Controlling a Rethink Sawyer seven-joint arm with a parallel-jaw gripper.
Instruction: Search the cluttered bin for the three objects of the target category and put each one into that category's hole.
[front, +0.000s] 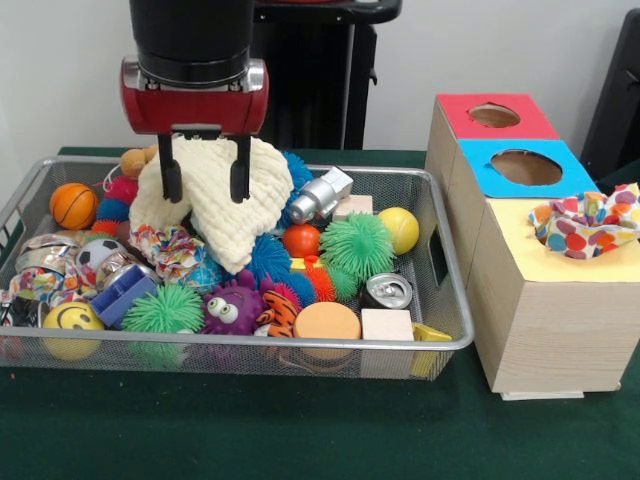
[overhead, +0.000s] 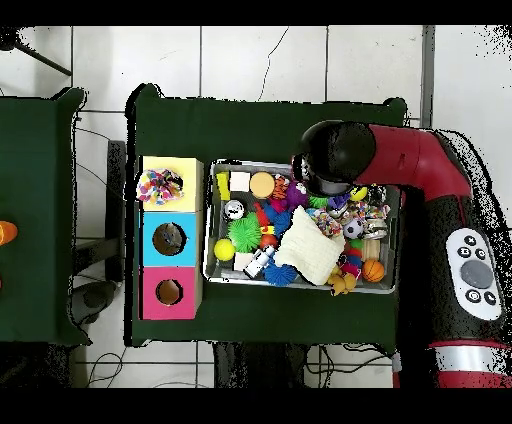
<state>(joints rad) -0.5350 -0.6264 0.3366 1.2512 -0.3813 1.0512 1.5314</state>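
The gripper (front: 205, 182) hangs over the left half of the wire bin (front: 450, 300), its two fingers spread apart in front of a cream knitted cloth (front: 235, 215) that lies draped over the heap. Whether the fingers touch the cloth cannot be told. A spotted cloth (front: 585, 228) already sits in the yellow hole of the sorting box (front: 540, 320) to the right, so soft fabric looks like the target category and this reads as the grasp of a further piece. The next move probably calls for closing on a fold of the cream cloth, lifting it clear and carrying it right to the yellow top.

A patterned fabric bundle (front: 165, 243) lies just left of the cloth and may be another target. Spiky balls, an orange basketball (front: 73, 205), a yellow ball (front: 400, 229), a can (front: 388, 291) and wooden blocks crowd round it; the cloth could drag light pieces along, and the bin's right wall stands between it and the box on the green table (front: 300, 430)
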